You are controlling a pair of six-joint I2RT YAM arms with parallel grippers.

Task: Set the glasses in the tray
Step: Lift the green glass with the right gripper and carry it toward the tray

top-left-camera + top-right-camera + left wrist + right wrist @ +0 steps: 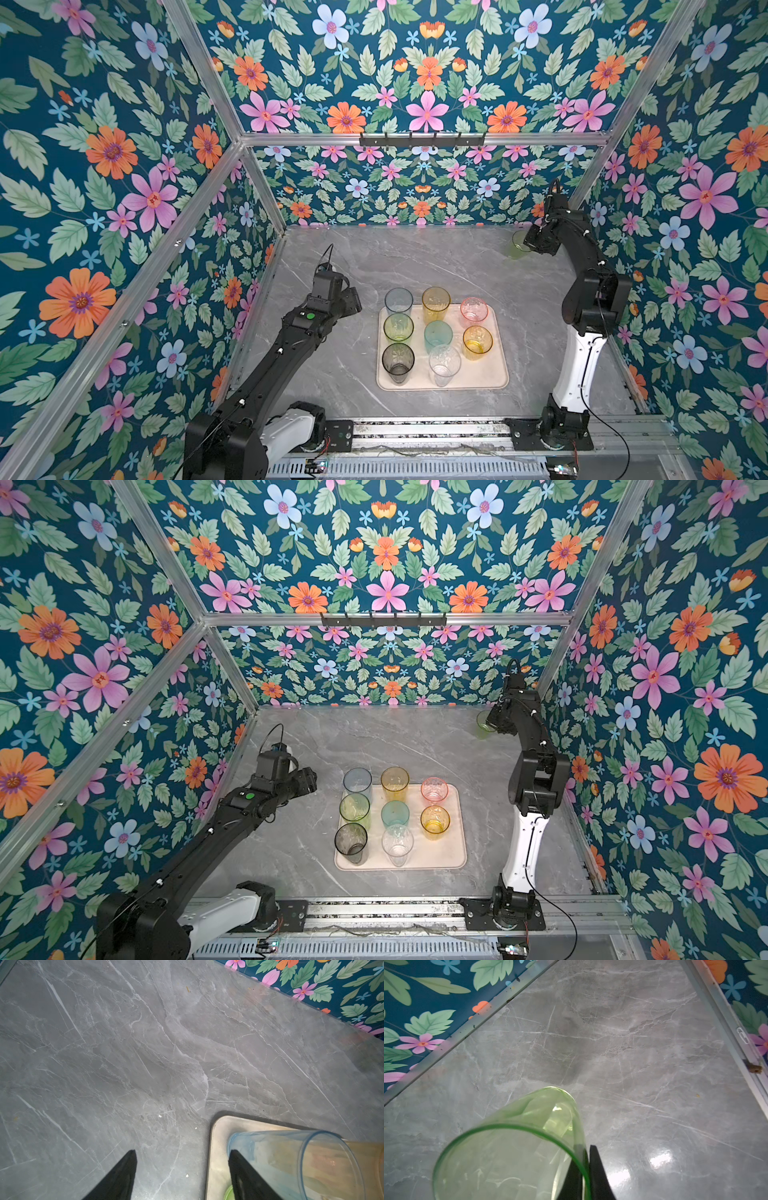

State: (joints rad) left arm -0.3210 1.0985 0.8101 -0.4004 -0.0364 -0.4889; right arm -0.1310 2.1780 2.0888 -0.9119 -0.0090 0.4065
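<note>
The beige tray [490, 374] lies at the table's middle front and holds several upright glasses, among them a blue-grey one [398, 300], a teal one [438, 334] and a smoky one [397, 359]. A green glass [517, 245] is by the back right corner, away from the tray. My right gripper [586, 1147] is shut on the wall of this green glass [508, 1147] at its rim, one finger inside and one outside. My left gripper [182, 1153] hangs open and empty beside the tray's [218, 1136] far left corner, next to the blue-grey glass [291, 1159].
Flowered walls with aluminium rails close in the grey marble table on three sides. The right arm [590, 299] stretches along the right wall. The near right part of the tray [451, 854] is bare. A paper clip [742, 1035] lies on the rail.
</note>
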